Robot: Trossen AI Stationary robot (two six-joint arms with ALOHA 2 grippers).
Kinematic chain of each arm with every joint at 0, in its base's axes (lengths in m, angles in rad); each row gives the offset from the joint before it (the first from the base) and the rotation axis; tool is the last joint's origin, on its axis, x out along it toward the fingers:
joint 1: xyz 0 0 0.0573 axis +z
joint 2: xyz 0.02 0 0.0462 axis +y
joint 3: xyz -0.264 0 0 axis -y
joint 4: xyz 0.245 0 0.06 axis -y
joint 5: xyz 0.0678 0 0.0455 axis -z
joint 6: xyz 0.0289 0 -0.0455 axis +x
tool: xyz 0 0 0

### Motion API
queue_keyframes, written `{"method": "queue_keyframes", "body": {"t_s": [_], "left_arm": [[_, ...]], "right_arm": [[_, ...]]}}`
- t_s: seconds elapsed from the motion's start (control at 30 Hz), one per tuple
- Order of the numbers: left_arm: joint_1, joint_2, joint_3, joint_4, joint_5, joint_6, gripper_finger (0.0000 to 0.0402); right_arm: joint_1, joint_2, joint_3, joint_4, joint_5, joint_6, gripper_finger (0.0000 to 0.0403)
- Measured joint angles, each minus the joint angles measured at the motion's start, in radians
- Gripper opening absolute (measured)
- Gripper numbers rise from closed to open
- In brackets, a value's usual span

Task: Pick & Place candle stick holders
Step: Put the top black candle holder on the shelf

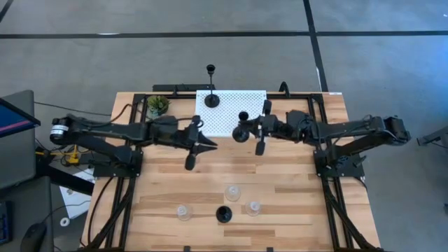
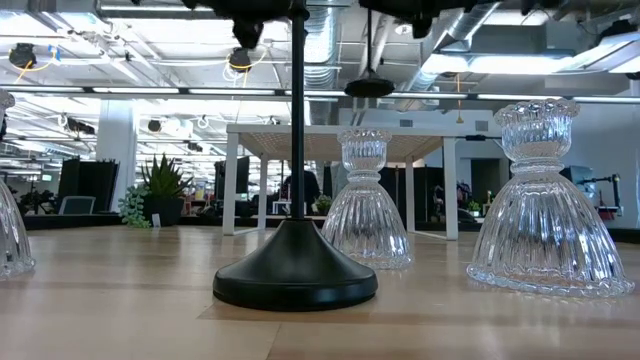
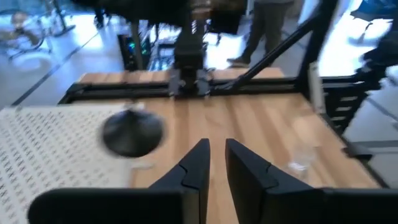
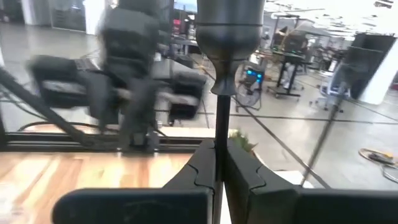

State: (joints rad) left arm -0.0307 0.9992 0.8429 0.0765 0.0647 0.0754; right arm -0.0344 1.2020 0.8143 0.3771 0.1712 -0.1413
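rack (image 1: 234,112) at table (image 1: 294,203) back centre | plant (image 1: 157,105) left of rack | one candle holder (image 1: 211,98) stands on rack | another (image 1: 241,129) at rack's front edge, held by right gripper (image 1: 246,127) | three glass holders (image 1: 232,192) plus one stemmed holder (image 1: 223,214) clustered near front

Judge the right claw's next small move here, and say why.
Probably carry the black holder over the white rack and lower it. The right claw is shut on its thin stem, at the rack's edge, where another black holder already stands.

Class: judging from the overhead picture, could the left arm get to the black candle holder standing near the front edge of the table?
Probably yes: bare wood lies between the left gripper and that black holder; three glass holders stand close around it.
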Motion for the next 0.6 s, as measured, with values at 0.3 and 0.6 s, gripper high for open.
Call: {"method": "queue_keyframes", "body": {"t_s": [0.3,0.6], "left_arm": [[-0.156,-0.17,-0.155,0.02,-0.116,0.033,0.0007],[-0.21,-0.225,-0.271,0.111,-0.172,0.025,0.0006]], "right_arm": [[-0.208,0.052,-0.001,0.078,-0.229,0.056,0.0001],[-0.348,0.075,0.0,0.166,-0.314,0.094,0.0]]}}
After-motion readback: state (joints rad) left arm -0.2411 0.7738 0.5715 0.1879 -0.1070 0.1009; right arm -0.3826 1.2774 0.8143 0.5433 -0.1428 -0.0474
